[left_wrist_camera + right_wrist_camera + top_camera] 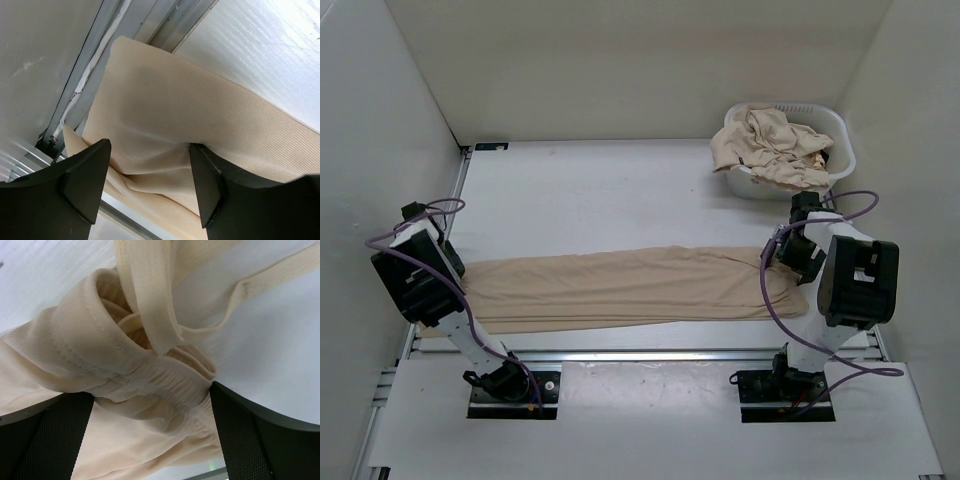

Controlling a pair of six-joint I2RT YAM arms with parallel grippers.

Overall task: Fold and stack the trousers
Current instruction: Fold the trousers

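- Right end effector [145, 397]: jaws spread wide around the bunched waistband [100, 355], nothing pinched.
- Left end effector [150, 150]: jaws apart over the leg hems [125, 55], no grip.
- Trousers [620, 288]: flat along the worktop [600, 190] near edge.
- Advice: pinch both ends squarely and keep the cloth taut.
- Basket [842, 135]: far right corner, more inside; white walls around.

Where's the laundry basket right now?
Top view: the white laundry basket sits at the table's far right corner, beyond the right arm, holding crumpled beige trousers.
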